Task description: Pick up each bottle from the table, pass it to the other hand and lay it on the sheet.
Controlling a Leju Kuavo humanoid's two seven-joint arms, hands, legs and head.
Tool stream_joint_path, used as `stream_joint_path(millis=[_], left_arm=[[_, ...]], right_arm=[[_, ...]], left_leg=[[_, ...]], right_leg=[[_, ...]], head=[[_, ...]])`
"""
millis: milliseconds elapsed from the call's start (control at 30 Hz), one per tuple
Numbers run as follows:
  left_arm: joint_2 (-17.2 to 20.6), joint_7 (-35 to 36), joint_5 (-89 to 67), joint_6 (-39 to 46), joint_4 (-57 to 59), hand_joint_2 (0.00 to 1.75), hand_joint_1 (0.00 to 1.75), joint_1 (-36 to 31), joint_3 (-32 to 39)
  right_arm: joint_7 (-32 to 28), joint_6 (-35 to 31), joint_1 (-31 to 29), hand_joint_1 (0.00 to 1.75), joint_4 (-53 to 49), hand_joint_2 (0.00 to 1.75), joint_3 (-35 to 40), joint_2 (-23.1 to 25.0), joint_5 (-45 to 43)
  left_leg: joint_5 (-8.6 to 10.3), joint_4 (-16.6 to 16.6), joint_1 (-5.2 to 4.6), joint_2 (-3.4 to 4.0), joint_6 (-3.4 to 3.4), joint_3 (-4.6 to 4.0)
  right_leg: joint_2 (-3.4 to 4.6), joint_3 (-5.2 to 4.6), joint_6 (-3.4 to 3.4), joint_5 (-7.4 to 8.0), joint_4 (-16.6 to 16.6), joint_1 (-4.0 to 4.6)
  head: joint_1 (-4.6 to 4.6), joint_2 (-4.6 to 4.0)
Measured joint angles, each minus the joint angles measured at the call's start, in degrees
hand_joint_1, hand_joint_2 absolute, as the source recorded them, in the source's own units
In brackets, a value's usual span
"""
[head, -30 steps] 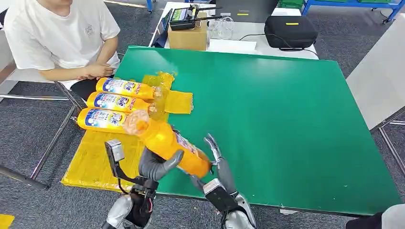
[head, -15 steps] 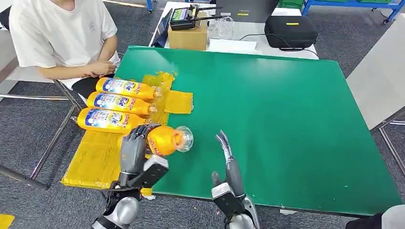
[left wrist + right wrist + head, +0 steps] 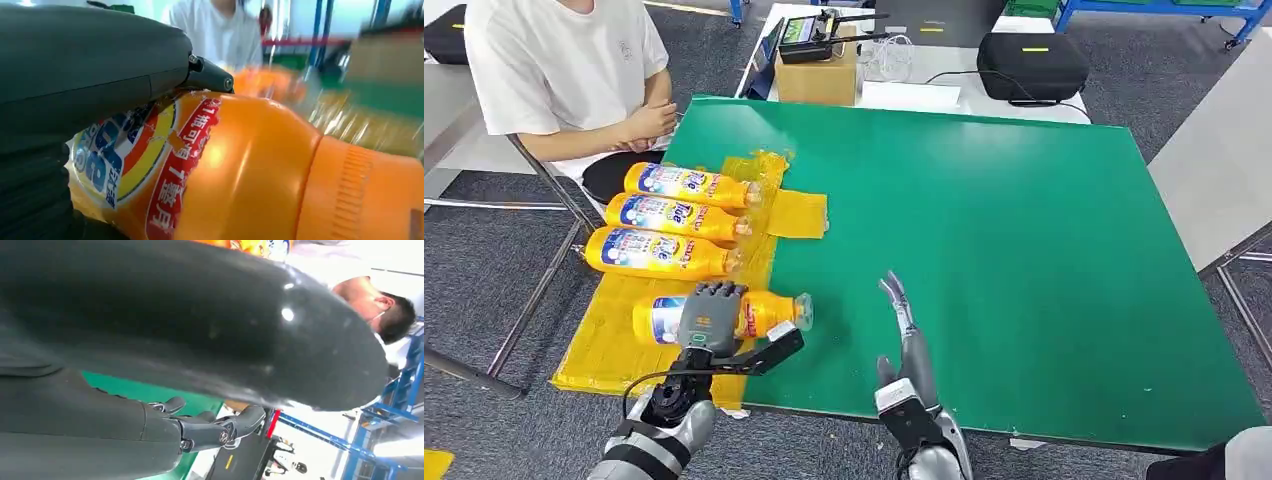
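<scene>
My left hand (image 3: 709, 320) grips an orange bottle (image 3: 769, 312) that lies across the near part of the yellow sheet (image 3: 619, 335), its clear cap toward the green table (image 3: 984, 230). Close up, the same bottle (image 3: 240, 170) shows its blue and red label under my left hand (image 3: 75, 75). Three more orange bottles (image 3: 679, 217) lie side by side on the sheet beyond it. My right hand (image 3: 904, 345) hovers over the table's near edge, fingers straight and holding nothing; its fingers (image 3: 215, 430) show spread.
A person in a white shirt (image 3: 564, 70) sits at the far left of the table. Behind the table stand a cardboard box (image 3: 817, 75) and a black case (image 3: 1032, 65). A grey table (image 3: 1224, 160) stands to the right.
The bottle has stayed in my left hand, swung left and come down flat onto the sheet. My right hand has stayed open and about where it was.
</scene>
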Motion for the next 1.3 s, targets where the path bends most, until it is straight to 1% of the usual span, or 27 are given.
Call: stream_joint_path(millis=[33, 67, 100, 133, 167, 233, 333, 433, 567, 667, 733, 833, 1000, 1133, 1267, 1300], left_arm=[[0.0, 0.9, -0.5, -1.3, 1.0, 1.75, 1.75, -0.6, 0.0], [0.0, 1.6, -0.9, -2.8, 2.0, 1.75, 1.5, -1.6, 0.0], [0.0, 2.4, -1.0, -4.1, 3.2, 1.75, 0.09, -2.7, 0.0], [0.0, 3.0, -1.0, -5.1, 4.2, 1.75, 0.09, -3.7, 0.0], [0.0, 3.5, -0.9, -6.4, 5.3, 1.75, 0.0, -4.8, 0.2], [-0.2, 3.3, 0.3, -8.0, 7.4, 1.75, 0.0, -6.6, 0.8], [-0.4, 0.4, 4.2, -9.4, 9.7, 1.75, 0.0, -8.4, 1.9], [-0.6, -5.3, 12.0, -12.4, 10.1, 1.75, 0.0, -8.6, 3.1], [-0.8, -15.3, 29.9, -21.1, 8.0, 1.75, 0.0, -7.7, 4.1], [-0.9, -21.2, 45.3, -28.0, 4.2, 1.75, 0.0, -5.5, 4.2], [-0.8, -23.2, 51.2, -30.3, 2.0, 1.75, 0.0, -3.6, 4.1], [-0.8, -24.5, 53.9, -31.1, -0.6, 1.75, 0.0, -1.7, 4.1], [-1.3, -29.5, 73.3, -33.5, -8.3, 1.75, 0.0, 2.3, 3.2], [-2.7, -31.8, 84.9, -31.3, -17.6, 1.75, 0.0, 5.2, 1.4], [-3.9, -32.8, 90.8, -26.6, -25.3, 1.75, 0.0, 7.1, -0.2], [-4.1, -33.2, 91.2, -25.9, -26.5, 1.75, 0.0, 7.4, -0.5]], right_arm=[[0.2, 0.4, 0.0, 0.0, -0.1, 0.0, -0.2, 0.1, 0.0], [0.3, 0.7, 0.0, 0.0, -0.2, 0.0, -0.4, 0.2, 0.1], [0.4, 1.1, -0.1, 0.0, -0.2, 0.0, -0.6, 0.3, 0.2], [0.4, 1.3, -0.1, 0.0, -0.2, 0.0, -0.7, 0.5, 0.2], [0.4, 1.6, -0.1, 0.0, -0.2, 0.0, -0.8, 0.6, 0.2], [0.4, 1.8, -0.1, 0.0, -0.2, 0.0, -1.1, 1.0, 0.2], [0.4, 2.2, -0.1, 0.0, -0.2, 0.0, -1.4, 1.2, 0.2], [0.2, 2.3, -0.1, 0.0, -0.2, 0.0, -1.5, 1.2, 0.0], [-1.0, 2.3, -0.1, 0.0, -0.2, 0.0, -1.7, 1.2, -1.1], [-1.9, 2.3, -0.2, 0.0, -0.1, 0.0, -1.7, 1.2, -2.1], [-2.1, 2.3, -0.2, 0.0, 0.1, 0.0, -1.6, 1.2, -2.3], [-2.4, 2.3, -0.5, 0.0, 0.5, 0.0, -1.6, 1.1, -2.5], [-3.0, 1.8, -0.8, 0.0, 1.1, 0.0, -1.3, 0.9, -3.3], [-5.5, -2.1, -0.8, 0.0, 1.2, 0.0, -1.0, 0.6, -3.1], [-6.4, -8.3, -0.2, 0.0, 1.0, 0.0, -1.1, 0.8, -4.1], [-6.5, -9.3, 0.0, 0.0, 0.9, 1.75, -1.2, 0.8, -4.0]], left_leg=[[0.0, 0.0, 0.0, -0.04, 0.0, -0.01], [0.0, 0.0, 0.0, -0.09, 0.0, -0.01], [0.0, 0.0, -0.01, -0.13, 0.0, -0.01], [0.0, 0.0, -0.01, -0.21, 0.0, 0.02], [0.0, 0.0, -0.01, -0.22, 0.0, 0.07], [0.01, 0.0, -0.01, -0.21, 0.0, 0.2], [0.05, 0.0, 0.0, -0.22, -0.03, 0.31], [0.14, 0.0, 0.0, -0.21, -0.07, 0.43], [0.18, 0.0, -0.01, -0.34, -0.07, 0.49], [0.17, 0.0, -0.02, -0.31, -0.07, 0.46], [0.17, 0.0, -0.03, -0.3, -0.07, 0.38], [0.17, 0.0, -0.02, -0.31, -0.07, 0.29], [0.17, 0.0, -0.01, -0.3, -0.07, 0.11], [0.17, 0.0, -0.02, -0.3, -0.07, 0.04], [0.15, 0.0, -0.02, -0.3, -0.07, -0.02], [0.15, 0.0, -0.02, -0.3, -0.07, -0.03]], right_leg=[[-0.03, 0.02, 0.0, 0.0, 0.0, 0.0], [-0.14, 0.06, 0.0, 0.0, 0.0, -0.01], [-0.18, 0.09, 0.0, 0.0, 0.0, -0.01], [-0.18, 0.13, 0.0, 0.0, 0.0, -0.02], [-0.18, 0.18, 0.0, 0.0, 0.0, -0.02], [-0.18, 0.31, 0.0, 0.0, 0.0, -0.02], [-0.19, 0.48, 0.0, 0.0, 0.0, -0.02], [-0.19, 0.55, -0.01, 0.01, 0.0, -0.01], [-0.36, 0.71, 0.0, 0.0, 0.0, -0.03], [-0.3, 0.7, 0.0, 0.0, 0.0, -0.06], [-0.3, 0.57, 0.0, 0.0, 0.0, -0.06], [-0.33, 0.47, 0.0, 0.0, 0.0, -0.05], [-0.3, 0.26, -0.01, 0.0, 0.0, -0.02], [-0.29, 0.18, 0.0, 0.0, 0.0, -0.03], [-0.3, 0.11, 0.0, 0.0, 0.0, -0.03], [-0.29, 0.1, 0.0, 0.0, 0.0, -0.03]], head=[[0.0, 0.0], [0.02, 0.0], [0.0, 0.0], [0.0, 0.0], [0.0, 0.0], [0.0, 0.0], [0.0, 0.0], [0.0, 0.0], [0.02, 0.0], [0.02, 0.0], [0.02, 0.0], [0.0, 0.0], [0.0, 0.0], [0.0, 0.0], [0.0, 0.0], [0.0, 0.0]])
